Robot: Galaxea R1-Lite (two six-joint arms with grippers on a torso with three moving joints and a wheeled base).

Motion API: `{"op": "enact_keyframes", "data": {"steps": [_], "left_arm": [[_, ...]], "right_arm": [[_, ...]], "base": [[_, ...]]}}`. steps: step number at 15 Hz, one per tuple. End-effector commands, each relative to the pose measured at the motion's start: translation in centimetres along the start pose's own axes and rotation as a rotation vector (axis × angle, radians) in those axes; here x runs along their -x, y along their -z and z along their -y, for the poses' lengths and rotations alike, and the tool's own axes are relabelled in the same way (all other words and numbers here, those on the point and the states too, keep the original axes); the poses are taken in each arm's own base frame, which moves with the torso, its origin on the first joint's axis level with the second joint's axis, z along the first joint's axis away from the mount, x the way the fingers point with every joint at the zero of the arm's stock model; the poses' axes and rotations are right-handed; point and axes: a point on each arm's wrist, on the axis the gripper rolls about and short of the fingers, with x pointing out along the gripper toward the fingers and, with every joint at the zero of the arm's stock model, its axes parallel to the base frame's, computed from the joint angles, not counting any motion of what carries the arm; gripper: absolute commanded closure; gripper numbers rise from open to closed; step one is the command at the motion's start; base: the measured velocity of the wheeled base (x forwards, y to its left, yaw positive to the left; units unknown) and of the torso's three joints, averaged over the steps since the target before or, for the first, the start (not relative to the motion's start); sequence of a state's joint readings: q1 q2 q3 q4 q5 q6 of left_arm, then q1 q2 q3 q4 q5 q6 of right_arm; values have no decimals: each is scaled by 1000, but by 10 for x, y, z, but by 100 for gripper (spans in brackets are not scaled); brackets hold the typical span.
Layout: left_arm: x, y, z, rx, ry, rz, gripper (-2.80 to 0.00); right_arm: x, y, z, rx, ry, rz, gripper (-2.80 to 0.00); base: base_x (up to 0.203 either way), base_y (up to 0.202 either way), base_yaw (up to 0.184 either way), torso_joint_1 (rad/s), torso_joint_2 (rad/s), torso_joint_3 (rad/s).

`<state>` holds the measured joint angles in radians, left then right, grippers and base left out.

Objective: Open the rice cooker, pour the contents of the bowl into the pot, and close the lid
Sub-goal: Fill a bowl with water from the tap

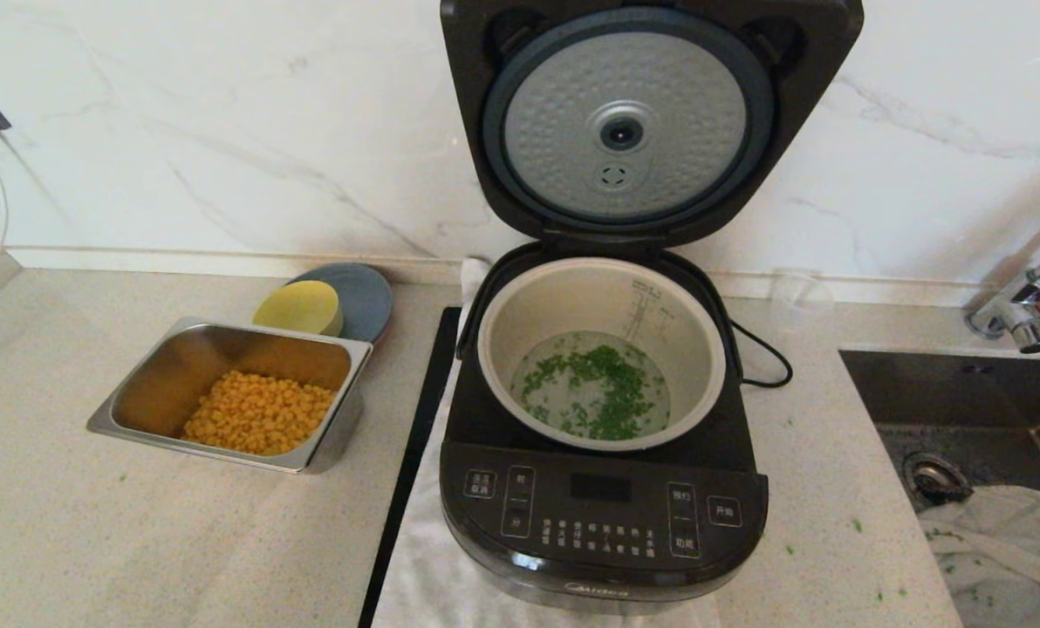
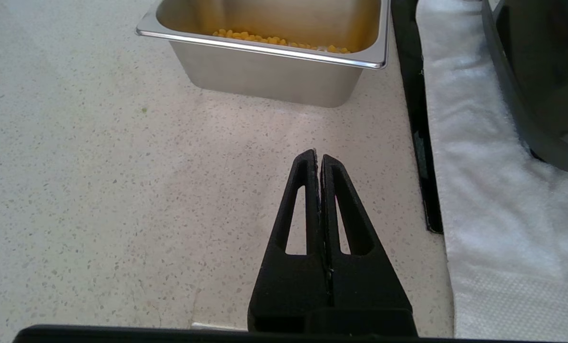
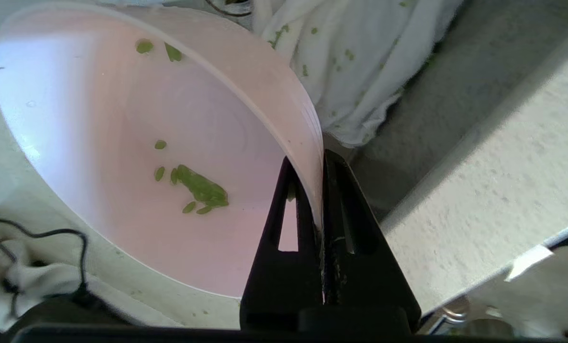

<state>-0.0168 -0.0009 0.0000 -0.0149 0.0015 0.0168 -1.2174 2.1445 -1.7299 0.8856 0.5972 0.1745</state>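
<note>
The black rice cooker (image 1: 603,515) stands at the middle of the counter with its lid (image 1: 629,122) swung up, silver disc facing me. In the pot (image 1: 714,362) the chopped green contents (image 1: 594,379) float on shallow water. Only the right wrist view shows the pale pink bowl (image 3: 122,143); it is tilted, with a few green bits stuck inside. My right gripper (image 3: 318,162) is shut on its rim, near the sink's white cloth (image 3: 350,62). My left gripper (image 2: 318,157) is shut and empty, low over the counter in front of the steel tray (image 2: 274,62). Neither arm appears in the head view.
The steel tray (image 1: 223,392) of corn (image 1: 258,423) sits left of the cooker, with a yellow bowl (image 1: 300,307) and grey plate (image 1: 363,296) behind it. A white towel (image 1: 433,558) lies under the cooker. The sink (image 1: 965,419) and faucet (image 1: 1030,305) are at the right.
</note>
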Motion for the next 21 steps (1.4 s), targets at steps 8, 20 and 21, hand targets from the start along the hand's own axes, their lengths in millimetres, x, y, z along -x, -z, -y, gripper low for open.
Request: {"op": "enact_keyframes", "data": {"steps": [8,20,21], "left_arm": [[0,2,0,0,0,-7,0],[0,2,0,0,0,-7,0],[0,2,0,0,0,-7,0]], "right_arm": [[-28,-20,5,-12,-26,-31,0],[-57,-28,-28,1,-53,-39,0],[-59,-27,-29,5,-53,-42,0]], "base": [[0,0,0,0,0,0],[0,0,0,0,0,0],[0,0,0,0,0,0]]}}
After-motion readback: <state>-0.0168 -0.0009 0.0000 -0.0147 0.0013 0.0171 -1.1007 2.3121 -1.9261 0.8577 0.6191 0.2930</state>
